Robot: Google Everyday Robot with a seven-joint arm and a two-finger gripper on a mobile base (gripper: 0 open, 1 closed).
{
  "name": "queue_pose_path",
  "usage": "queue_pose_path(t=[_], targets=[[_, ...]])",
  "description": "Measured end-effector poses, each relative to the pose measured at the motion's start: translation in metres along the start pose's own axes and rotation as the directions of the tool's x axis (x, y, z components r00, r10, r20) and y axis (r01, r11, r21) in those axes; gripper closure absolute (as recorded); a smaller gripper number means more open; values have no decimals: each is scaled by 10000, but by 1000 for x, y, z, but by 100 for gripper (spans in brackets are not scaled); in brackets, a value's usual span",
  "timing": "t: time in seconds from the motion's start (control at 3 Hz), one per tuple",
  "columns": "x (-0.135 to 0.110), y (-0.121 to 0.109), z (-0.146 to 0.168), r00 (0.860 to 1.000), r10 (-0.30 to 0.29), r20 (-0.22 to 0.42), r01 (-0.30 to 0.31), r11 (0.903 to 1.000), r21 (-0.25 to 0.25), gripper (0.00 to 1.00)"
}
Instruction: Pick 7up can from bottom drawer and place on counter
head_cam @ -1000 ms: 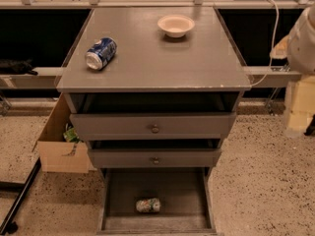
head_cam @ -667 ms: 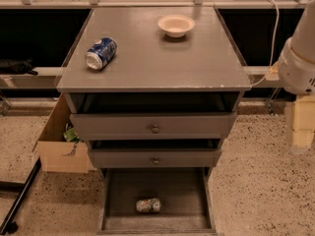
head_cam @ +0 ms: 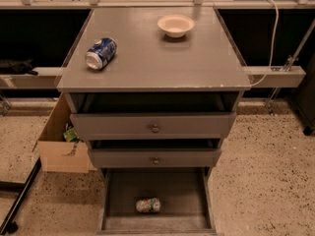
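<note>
The 7up can [head_cam: 148,205], silvery with green marks, lies on its side on the floor of the open bottom drawer [head_cam: 125,191], near the drawer's front. The counter [head_cam: 157,58] is the grey top of the cabinet. My gripper and arm are out of view.
A blue and white can [head_cam: 101,53] lies on its side at the counter's left. A pale bowl [head_cam: 175,25] stands at the counter's back right. Two upper drawers with round knobs [head_cam: 155,129] stand partly open. A cardboard box [head_cam: 61,141] sits on the floor at the left.
The arm that showed at the right edge has moved out of view. The can and drawers have not moved.
</note>
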State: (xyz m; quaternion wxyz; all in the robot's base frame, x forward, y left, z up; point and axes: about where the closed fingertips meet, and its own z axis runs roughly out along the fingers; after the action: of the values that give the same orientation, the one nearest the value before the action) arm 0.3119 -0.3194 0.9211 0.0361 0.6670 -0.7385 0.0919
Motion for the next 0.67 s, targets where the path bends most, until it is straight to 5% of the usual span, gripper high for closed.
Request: queue_pose_path(t=[0.33,0.67], targets=[[52,66,-27,9970,678,-386,-653,9959,625,0],[46,56,-27,9976,592,-349,-564,9954,776,0]])
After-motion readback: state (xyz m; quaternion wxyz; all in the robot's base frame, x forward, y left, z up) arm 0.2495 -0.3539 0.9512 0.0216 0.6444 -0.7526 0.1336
